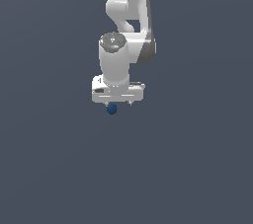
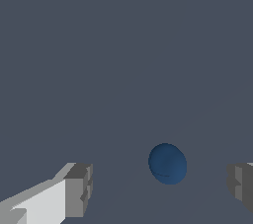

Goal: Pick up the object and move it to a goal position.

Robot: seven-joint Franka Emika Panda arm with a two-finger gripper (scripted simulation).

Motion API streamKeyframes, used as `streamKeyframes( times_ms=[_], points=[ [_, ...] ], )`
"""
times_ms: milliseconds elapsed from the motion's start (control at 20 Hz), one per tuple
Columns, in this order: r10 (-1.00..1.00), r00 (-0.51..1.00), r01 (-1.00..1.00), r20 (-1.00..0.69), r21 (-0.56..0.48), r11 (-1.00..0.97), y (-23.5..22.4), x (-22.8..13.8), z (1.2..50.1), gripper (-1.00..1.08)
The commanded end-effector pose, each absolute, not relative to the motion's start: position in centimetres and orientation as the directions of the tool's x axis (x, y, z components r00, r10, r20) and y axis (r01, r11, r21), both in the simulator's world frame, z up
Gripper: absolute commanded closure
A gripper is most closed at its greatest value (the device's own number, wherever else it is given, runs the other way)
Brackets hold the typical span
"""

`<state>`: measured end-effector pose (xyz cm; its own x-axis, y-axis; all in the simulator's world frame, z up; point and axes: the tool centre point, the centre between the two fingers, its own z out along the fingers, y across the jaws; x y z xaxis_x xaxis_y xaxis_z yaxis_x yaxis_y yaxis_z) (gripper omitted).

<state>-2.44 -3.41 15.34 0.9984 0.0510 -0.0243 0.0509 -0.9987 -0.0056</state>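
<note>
The small dark blue ball (image 1: 111, 109) lies on the flat grey floor, just below the white gripper (image 1: 118, 102) in the exterior view. In the wrist view the ball (image 2: 167, 163) sits between the two grey fingertips (image 2: 79, 188), closer to the other fingertip (image 2: 241, 186), and touches neither. The gripper (image 2: 160, 188) is open wide and empty, pointing straight down over the ball.
The white arm (image 1: 129, 6) rises behind the gripper toward the top of the exterior view. The plain grey floor (image 1: 197, 159) spreads all around with nothing else on it.
</note>
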Motion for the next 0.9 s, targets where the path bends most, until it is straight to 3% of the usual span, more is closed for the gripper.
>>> streamKeyframes(
  times_ms=[0,850],
  points=[
    [0.092,0.996,0.092,-0.022,-0.005,-0.996,-4.0,-2.9,14.5,-0.92],
    [0.394,0.919,0.394,-0.003,-0.001,-0.919,-7.4,-7.2,8.9,-0.92]
  ],
)
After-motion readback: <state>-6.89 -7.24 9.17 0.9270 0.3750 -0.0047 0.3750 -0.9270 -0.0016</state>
